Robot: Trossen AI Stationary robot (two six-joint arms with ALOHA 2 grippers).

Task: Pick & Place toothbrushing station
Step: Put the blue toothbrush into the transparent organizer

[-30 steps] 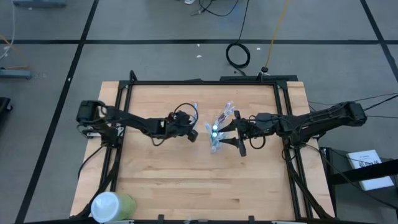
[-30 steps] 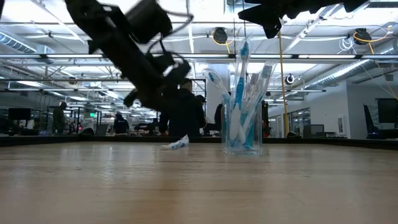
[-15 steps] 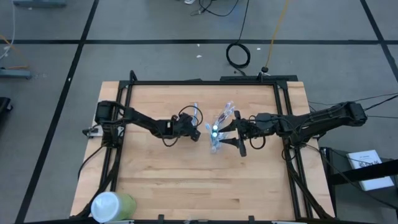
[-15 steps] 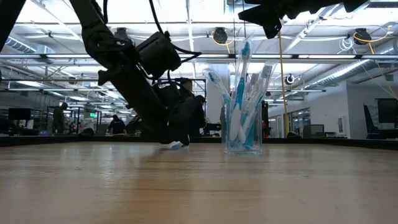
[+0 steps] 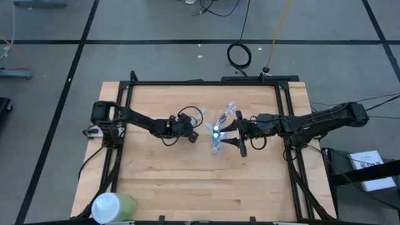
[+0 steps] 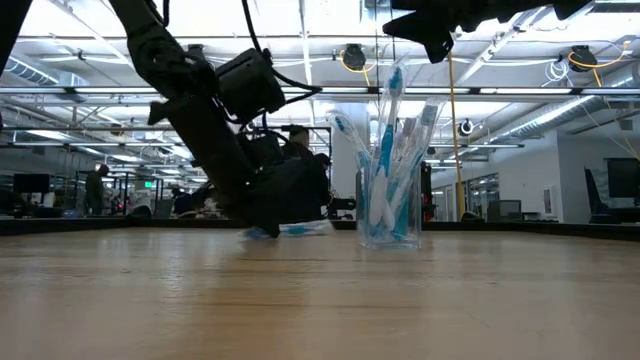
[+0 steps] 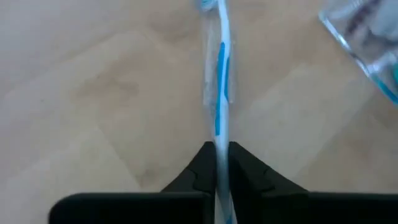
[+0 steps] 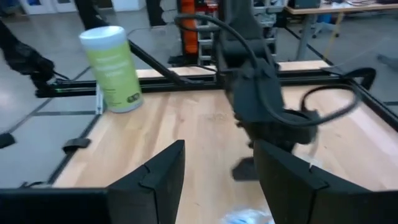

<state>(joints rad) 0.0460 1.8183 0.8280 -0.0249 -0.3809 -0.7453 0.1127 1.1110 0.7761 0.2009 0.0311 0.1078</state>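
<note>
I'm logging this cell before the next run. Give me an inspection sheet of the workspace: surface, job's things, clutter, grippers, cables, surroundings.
Surface: wooden table, in a black frame.
Job's things: clear cup upright mid-table, holding blue-and-white toothbrushes; one toothbrush flat on the wood beside it.
Clutter: pale-green container at the table's near left corner.
Grippers: left gripper shut on the lying toothbrush; right gripper open, raised beside the cup, holding nothing.
Cables: coiled black cable on the floor beyond the table.
Surroundings: grey floor with dark tape lines; open workshop hall behind.
</note>
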